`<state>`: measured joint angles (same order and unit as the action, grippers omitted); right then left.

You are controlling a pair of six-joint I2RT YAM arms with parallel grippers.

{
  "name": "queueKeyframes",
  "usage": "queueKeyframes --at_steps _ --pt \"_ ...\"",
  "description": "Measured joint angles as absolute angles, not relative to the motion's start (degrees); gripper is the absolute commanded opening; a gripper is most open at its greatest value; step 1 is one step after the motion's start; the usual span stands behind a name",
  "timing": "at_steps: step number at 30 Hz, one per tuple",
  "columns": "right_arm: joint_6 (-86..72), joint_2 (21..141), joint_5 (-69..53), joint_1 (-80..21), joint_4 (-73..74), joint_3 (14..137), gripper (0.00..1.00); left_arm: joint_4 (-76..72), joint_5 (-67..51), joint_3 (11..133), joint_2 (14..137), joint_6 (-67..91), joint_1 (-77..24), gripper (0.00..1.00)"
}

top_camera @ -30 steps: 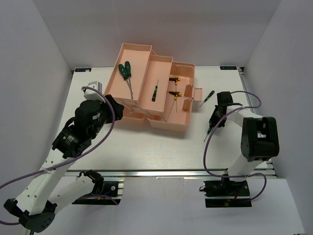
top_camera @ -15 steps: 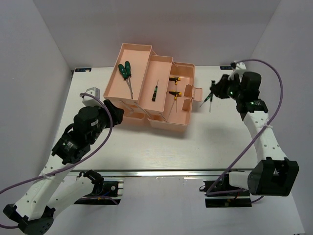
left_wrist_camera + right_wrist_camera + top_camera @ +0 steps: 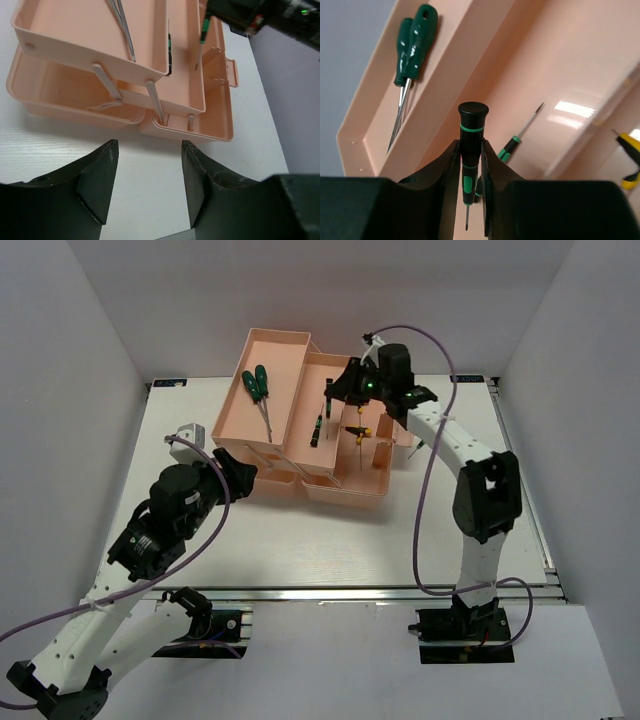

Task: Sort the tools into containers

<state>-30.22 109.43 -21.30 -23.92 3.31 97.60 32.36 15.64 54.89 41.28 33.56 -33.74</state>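
Note:
The salmon-pink toolbox stands open at the back, its trays fanned out. Two dark green screwdrivers lie in the left tray. A slim black-green one lies in the middle tray. Two yellow-black T-shaped ones lie in the right part. My right gripper hovers over the middle tray, shut on a slim black-green screwdriver held upright, tip down, between its fingers. My left gripper is open and empty high above the table, just in front of the box's left side.
Another slim screwdriver lies on the table right of the box, partly under my right arm. The box's lid handle and latch stick out on its right. White walls close in the table on three sides.
My right arm has swung from the table's right side to above the box's middle tray, carrying the slim screwdriver. The left arm has barely moved.

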Motion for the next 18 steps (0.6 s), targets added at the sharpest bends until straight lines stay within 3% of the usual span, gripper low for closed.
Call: queueKeyframes --at_steps 1,4,6,8,9,10,12,13,15,16,18 --pt "-30.7 111.4 -20.9 -24.6 3.6 99.0 0.30 32.4 15.6 54.6 40.8 33.8 -33.7 0.63" --pt "-31.8 114.6 -20.7 -26.2 4.3 100.7 0.62 32.2 15.7 54.3 39.8 34.3 -33.7 0.63" --pt "-30.9 114.8 -20.7 -26.8 5.1 100.7 0.62 32.1 15.8 54.3 39.4 34.6 -33.7 0.63" --pt "-29.5 114.7 -21.2 -26.5 5.0 100.9 0.50 32.2 15.9 54.3 39.1 35.0 -33.7 0.63" --pt "-28.6 114.5 -21.6 -25.9 4.8 100.9 0.41 32.2 16.1 54.3 39.0 35.2 -33.7 0.63" --pt "-27.6 114.2 -22.0 -25.1 4.8 100.9 0.19 32.2 16.1 54.3 38.9 35.4 -33.7 0.63" --pt "-25.2 113.1 -22.1 -22.7 4.9 100.9 0.03 32.6 16.4 54.3 38.7 35.6 -33.7 0.63" --pt "-24.1 112.2 -21.5 -21.0 5.2 100.9 0.00 32.6 16.6 54.2 38.6 35.7 -33.7 0.63" --pt "-21.9 109.8 -19.8 -16.9 5.3 100.2 0.03 33.0 17.2 54.2 38.4 35.9 -33.7 0.63" --pt "-20.5 108.3 -19.1 -14.3 5.4 99.4 0.21 33.0 17.5 54.2 38.3 35.9 -33.7 0.63" --pt "-18.4 105.8 -17.1 -8.8 6.2 98.1 0.29 33.1 18.0 53.8 38.0 36.1 -33.7 0.63"
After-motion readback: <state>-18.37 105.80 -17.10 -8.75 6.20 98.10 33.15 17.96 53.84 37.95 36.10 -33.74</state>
